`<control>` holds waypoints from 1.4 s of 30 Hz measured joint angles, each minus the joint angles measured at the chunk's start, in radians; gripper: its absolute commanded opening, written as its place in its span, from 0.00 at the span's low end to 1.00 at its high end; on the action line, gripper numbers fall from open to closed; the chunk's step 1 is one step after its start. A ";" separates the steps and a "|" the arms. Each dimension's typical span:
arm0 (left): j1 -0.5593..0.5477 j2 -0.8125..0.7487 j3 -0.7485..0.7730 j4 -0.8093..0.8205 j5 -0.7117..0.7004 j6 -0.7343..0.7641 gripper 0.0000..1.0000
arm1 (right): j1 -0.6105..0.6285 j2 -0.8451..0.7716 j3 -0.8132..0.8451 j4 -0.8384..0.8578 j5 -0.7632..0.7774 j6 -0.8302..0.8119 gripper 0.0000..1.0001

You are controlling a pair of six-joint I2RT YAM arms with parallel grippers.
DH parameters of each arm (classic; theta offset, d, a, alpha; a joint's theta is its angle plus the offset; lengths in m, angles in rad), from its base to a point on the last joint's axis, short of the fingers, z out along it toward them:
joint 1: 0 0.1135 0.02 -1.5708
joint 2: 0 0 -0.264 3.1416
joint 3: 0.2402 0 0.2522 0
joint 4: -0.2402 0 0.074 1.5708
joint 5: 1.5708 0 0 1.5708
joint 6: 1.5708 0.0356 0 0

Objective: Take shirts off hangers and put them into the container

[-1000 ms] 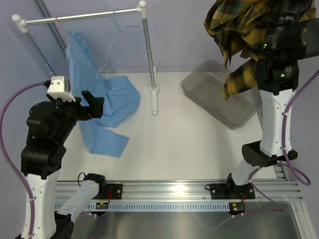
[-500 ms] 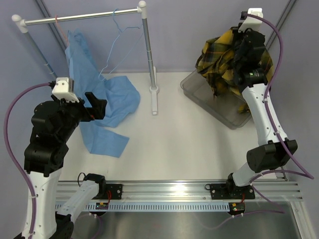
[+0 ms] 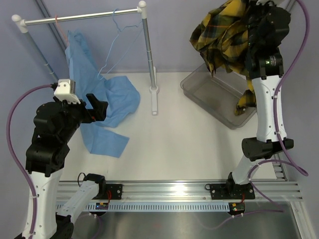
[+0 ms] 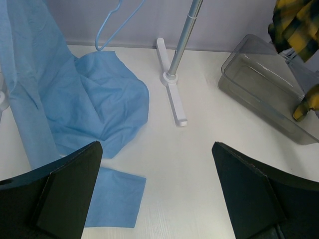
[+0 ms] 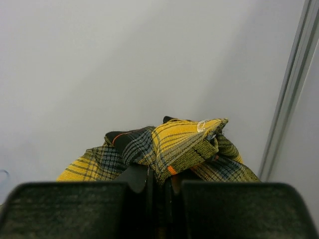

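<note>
We hold the plaid shirt [image 3: 224, 35] high over the container [image 3: 209, 92], right gripper [image 5: 158, 186] clamped on a bunched fold; one tail hangs into the container. Fabric is soft & light, and we judge it may catch on the rim, so a bunch-grip fits best. Left gripper [image 4: 157, 191] stands wide apart w/ nothing in it, near the blue shirt [image 3: 107, 99], which spreads over the smooth white desk [image 3: 189, 149]. Plain wall behind.
</note>
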 measured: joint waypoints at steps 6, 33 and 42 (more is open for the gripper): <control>0.000 -0.001 -0.004 0.000 0.000 0.000 0.99 | 0.000 0.008 0.103 0.037 -0.055 0.081 0.00; 0.000 -0.018 -0.020 0.000 0.045 -0.033 0.99 | -0.216 -0.250 -0.807 0.107 0.109 0.199 0.00; 0.000 -0.018 -0.034 0.000 0.045 -0.034 0.99 | -0.236 -0.376 -0.972 0.182 -0.022 0.196 0.00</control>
